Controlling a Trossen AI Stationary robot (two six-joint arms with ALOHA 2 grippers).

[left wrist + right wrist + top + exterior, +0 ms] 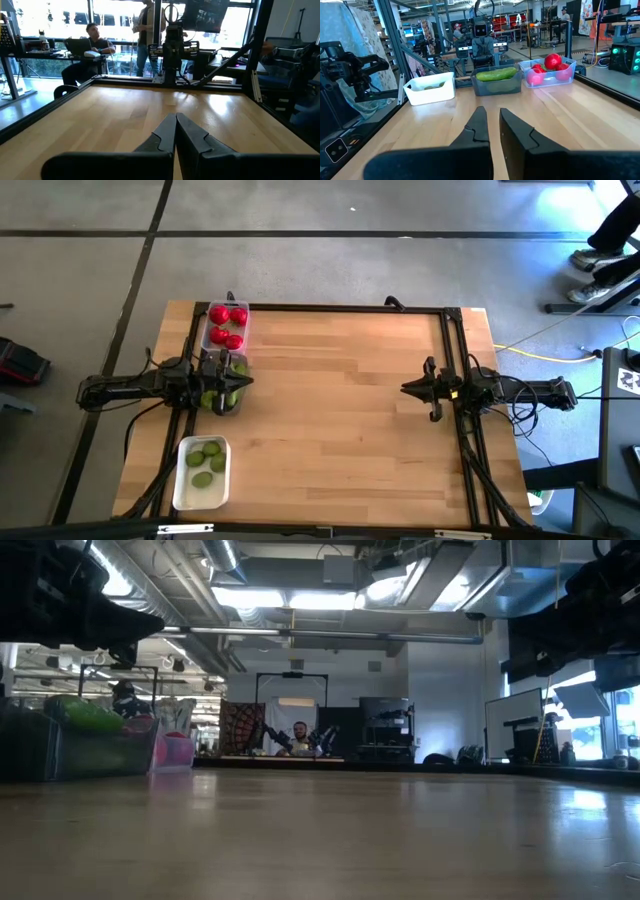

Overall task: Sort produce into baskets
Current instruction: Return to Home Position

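Three baskets stand in a row along the table's left side. The clear far one (226, 326) holds red tomatoes (551, 61). The middle clear one (222, 388) holds green cucumbers (495, 74). The white near one (203, 472) holds green limes (205, 465). My left gripper (246, 380) hangs over the middle basket, shut and empty; its wrist view shows the fingers closed together (175, 122). My right gripper (406, 388) hovers over the table's right part, pointing toward the baskets, open by a narrow gap (493, 117) and empty.
Bare wood (340, 410) lies between the two grippers. A black frame rail (330, 308) runs along the table's far edge and down both sides. Beyond the table, people sit and stand at desks (92, 42).
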